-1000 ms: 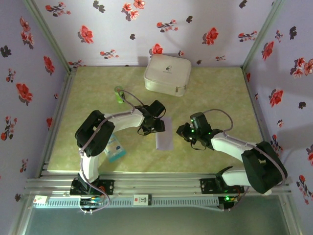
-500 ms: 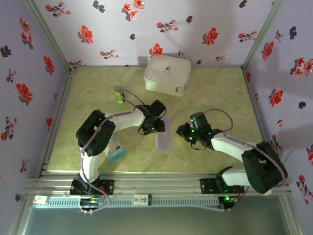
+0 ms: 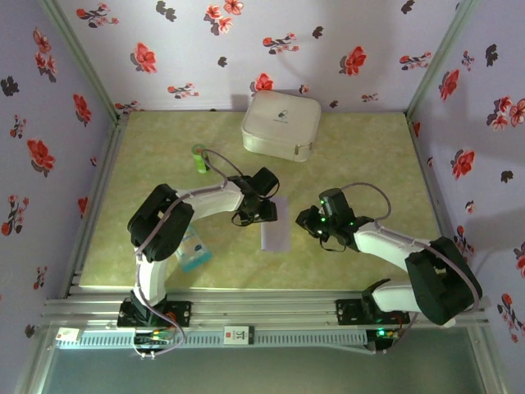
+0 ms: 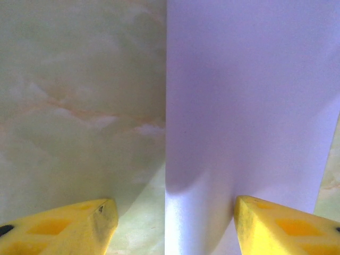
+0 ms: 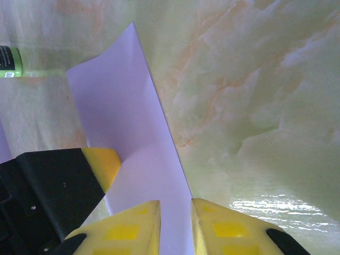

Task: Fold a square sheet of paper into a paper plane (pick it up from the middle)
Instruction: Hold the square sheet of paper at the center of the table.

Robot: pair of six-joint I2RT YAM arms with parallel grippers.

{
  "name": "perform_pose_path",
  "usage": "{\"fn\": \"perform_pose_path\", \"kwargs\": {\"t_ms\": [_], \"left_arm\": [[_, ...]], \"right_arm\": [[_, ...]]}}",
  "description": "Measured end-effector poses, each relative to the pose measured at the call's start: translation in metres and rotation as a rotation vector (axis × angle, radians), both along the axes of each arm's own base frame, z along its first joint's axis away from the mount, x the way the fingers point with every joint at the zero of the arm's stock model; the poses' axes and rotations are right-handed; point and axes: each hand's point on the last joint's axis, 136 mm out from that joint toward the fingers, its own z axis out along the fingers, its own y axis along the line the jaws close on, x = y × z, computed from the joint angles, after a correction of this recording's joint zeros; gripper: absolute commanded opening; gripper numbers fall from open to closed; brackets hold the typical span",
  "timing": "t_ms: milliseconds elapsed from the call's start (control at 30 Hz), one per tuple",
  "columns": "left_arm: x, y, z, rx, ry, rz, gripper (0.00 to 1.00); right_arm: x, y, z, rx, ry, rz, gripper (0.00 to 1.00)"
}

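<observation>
The square sheet of paper (image 3: 275, 235) lies as a narrow pale lavender strip on the table between both arms, its long side running front to back. My left gripper (image 3: 269, 212) is at its left long edge and open. In the left wrist view the left gripper (image 4: 175, 212) straddles the paper's (image 4: 249, 106) straight left edge, with the right fingertip (image 4: 265, 223) on the sheet. My right gripper (image 3: 305, 222) reaches in from the right. Seen from the right wrist, the right gripper's (image 5: 175, 204) fingers are nearly together, with a strip of the paper (image 5: 122, 106) between them.
A white case (image 3: 280, 123) stands at the back centre. A green tube (image 3: 199, 158) lies at the back left, and the right wrist view catches the green tube (image 5: 8, 61) too. A blue-and-white packet (image 3: 192, 249) sits under the left arm. One left finger (image 5: 103, 164) presses the sheet.
</observation>
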Motion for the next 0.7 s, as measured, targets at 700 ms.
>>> {"fn": "perform_pose_path", "kwargs": {"t_ms": [700], "left_arm": [[0.0,0.0,0.0,0.001,0.0,-0.001,0.62]], "right_arm": [[0.017,0.041,-0.021,0.047,0.043,0.125,0.0]]}}
